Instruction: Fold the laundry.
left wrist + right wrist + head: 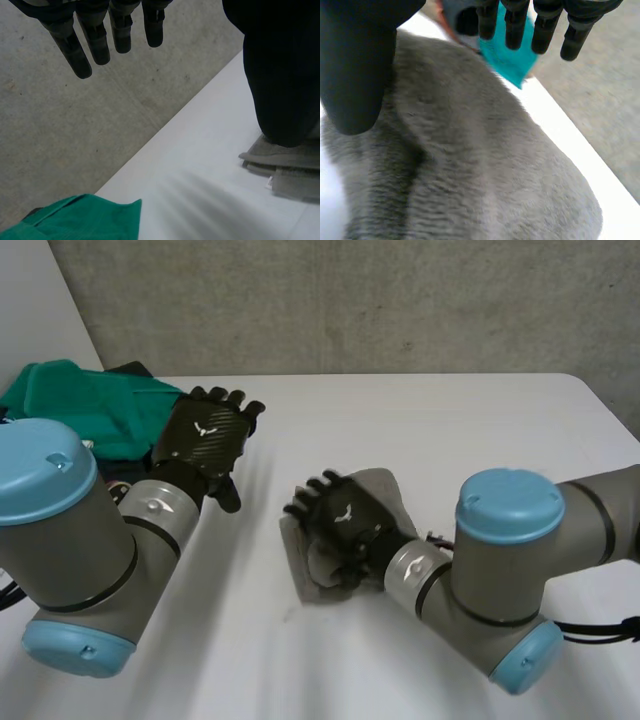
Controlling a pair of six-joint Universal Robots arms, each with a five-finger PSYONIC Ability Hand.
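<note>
right hand [345, 520] hovering, fingers relaxed, gripping nothing | grey cloth [383, 487] lying bunched directly under its palm | left hand [205, 440] hanging released, empty, well apart from it | green pile [80, 405] sitting beside left hand, nearer that arm

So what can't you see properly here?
- Head view: the right hand covers the middle of the grey cloth.
- Head view: the green cloth runs behind the left arm; a dark thing behind it is too hidden to name.
- Left wrist view: the left hand hides part of the grey cloth.
</note>
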